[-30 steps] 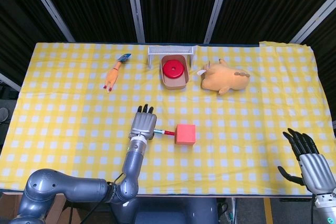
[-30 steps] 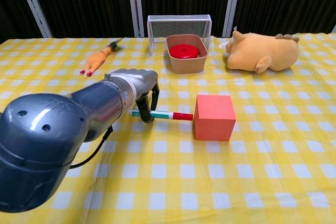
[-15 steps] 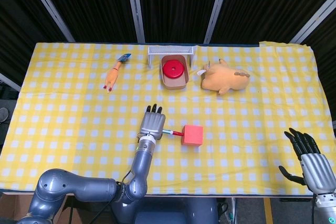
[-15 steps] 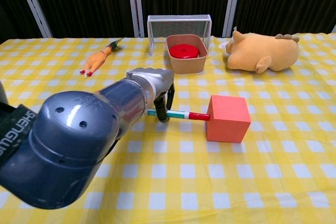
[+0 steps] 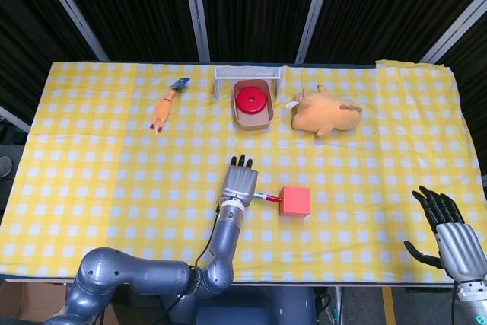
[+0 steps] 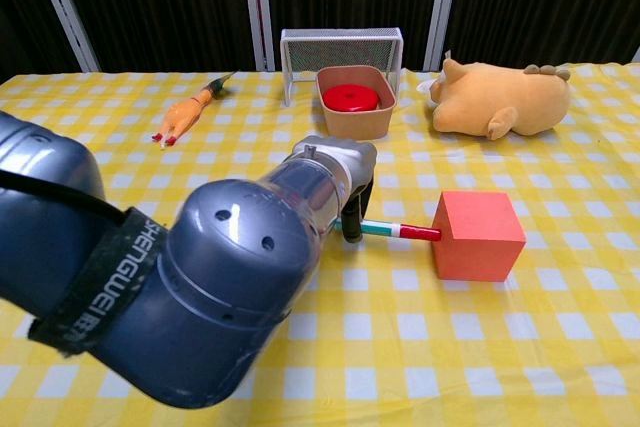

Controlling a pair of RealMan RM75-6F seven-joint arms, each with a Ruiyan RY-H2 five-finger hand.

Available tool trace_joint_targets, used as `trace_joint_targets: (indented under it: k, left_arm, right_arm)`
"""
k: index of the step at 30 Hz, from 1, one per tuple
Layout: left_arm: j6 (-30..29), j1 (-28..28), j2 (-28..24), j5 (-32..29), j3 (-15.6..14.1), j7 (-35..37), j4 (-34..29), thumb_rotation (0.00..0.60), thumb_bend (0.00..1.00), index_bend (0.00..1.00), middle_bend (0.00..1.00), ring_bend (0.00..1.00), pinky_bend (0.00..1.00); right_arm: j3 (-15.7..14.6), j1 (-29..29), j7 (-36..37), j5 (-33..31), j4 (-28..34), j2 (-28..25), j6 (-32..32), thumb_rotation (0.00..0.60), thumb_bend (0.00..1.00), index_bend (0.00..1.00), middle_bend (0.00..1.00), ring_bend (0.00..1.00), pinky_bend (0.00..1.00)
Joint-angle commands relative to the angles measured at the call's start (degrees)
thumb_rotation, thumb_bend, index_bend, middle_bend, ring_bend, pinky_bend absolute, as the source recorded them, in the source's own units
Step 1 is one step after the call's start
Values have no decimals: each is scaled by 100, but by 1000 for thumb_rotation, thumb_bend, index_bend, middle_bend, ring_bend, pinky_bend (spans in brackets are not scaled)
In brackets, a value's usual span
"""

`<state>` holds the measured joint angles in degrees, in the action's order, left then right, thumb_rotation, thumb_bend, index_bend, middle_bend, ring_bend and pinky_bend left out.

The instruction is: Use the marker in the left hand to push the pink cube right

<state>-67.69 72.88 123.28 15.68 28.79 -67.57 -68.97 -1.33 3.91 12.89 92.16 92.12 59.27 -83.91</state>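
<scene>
The pink cube sits on the checked cloth right of the table's middle. My left hand grips a marker with a red cap, held level and pointing right. The red tip touches the cube's left face. My right hand is at the table's near right edge, fingers spread and holding nothing, far from the cube.
A tan bowl holding a red disc stands at the back, with a white wire rack behind it. A plush pig lies right of the bowl. A rubber chicken lies at the back left.
My left hand has moved right with the marker, and the pink cube has slid right ahead of its tip. The right hand has not moved.
</scene>
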Motion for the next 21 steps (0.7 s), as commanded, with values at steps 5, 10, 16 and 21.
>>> trace_joint_targets:
  k: [5,10,16,21]
  left_arm:
    - [115,228,240,-26,153,-33,274,600,451,691,115,0,91]
    - [113,338,332,-6,257,-22,315,600,451,693,116,0,91]
    - [-17,245,233,38,201,-41,103,600,451,694,117,0,91]
    - [-153,-54,-5,41,-22,-39,-187,600,451,694,117,0,91]
  right_arm:
    - [2,1,19,-1,-6,-7,3,600,321,0,0,0,0]
    - [-3,-2,26,4,-6,-12,3,600,320,0,0,0,0]
    - [-12,-11,28,13,-1,-19,-5,600,321,0,0,0,0]
    - [-12,-13,1,2,-7,-15,3,600,321,0,0,0,0]
